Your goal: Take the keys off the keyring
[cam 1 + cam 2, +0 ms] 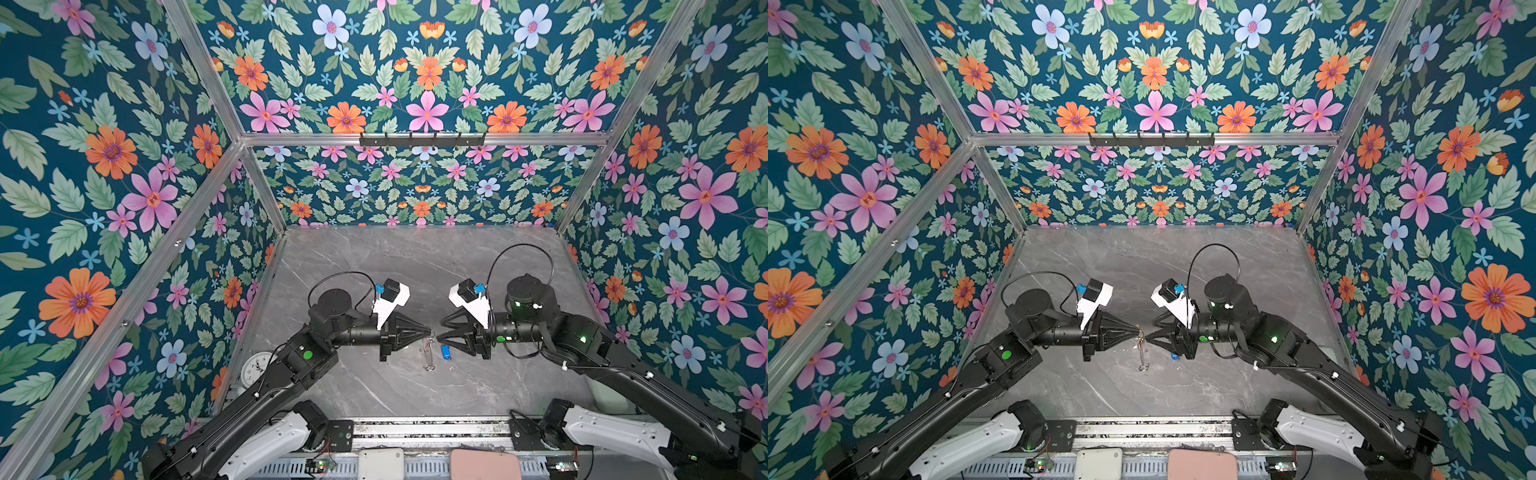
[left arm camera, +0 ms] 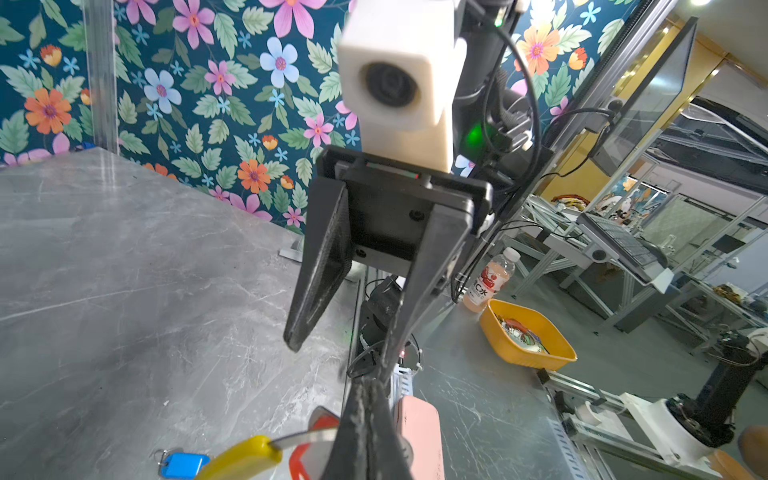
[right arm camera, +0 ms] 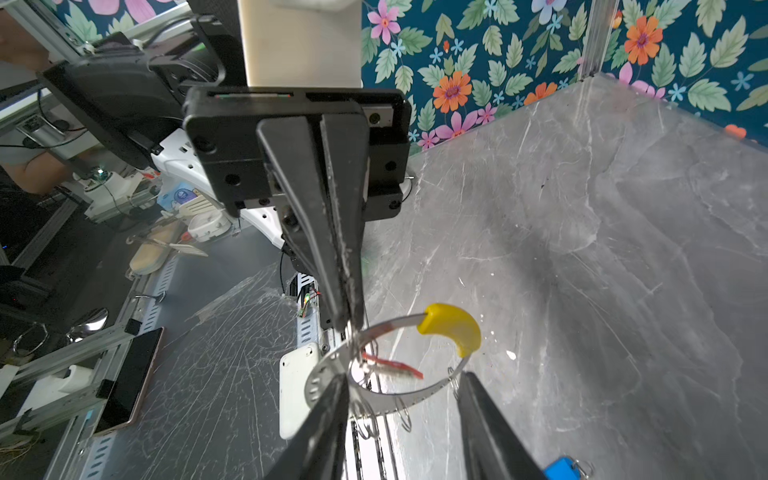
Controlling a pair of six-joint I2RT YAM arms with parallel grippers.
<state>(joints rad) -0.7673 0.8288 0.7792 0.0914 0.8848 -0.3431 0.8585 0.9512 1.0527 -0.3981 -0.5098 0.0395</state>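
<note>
While left gripper (image 3: pixel 351 328) pinches the keyring (image 3: pixel 399 405) band tight, the hoop hangs beneath it: likely light, springy, slick. Right gripper (image 3: pixel 403 376) half-spread astride the hoop, empty. Red-tagged key (image 3: pixel 395 365) dangles between both tools; its plastic tag looks the best hold. Blue-tagged key (image 1: pixel 445 352) lies under right gripper.

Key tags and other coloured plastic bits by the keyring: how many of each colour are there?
Blue: 1, the blue tag, lying on the table off the keyring.
Red: 1, the red tag, hanging within the keyring.
Yellow: 1, the yellow sleeve on the keyring.
Total: 3
</note>
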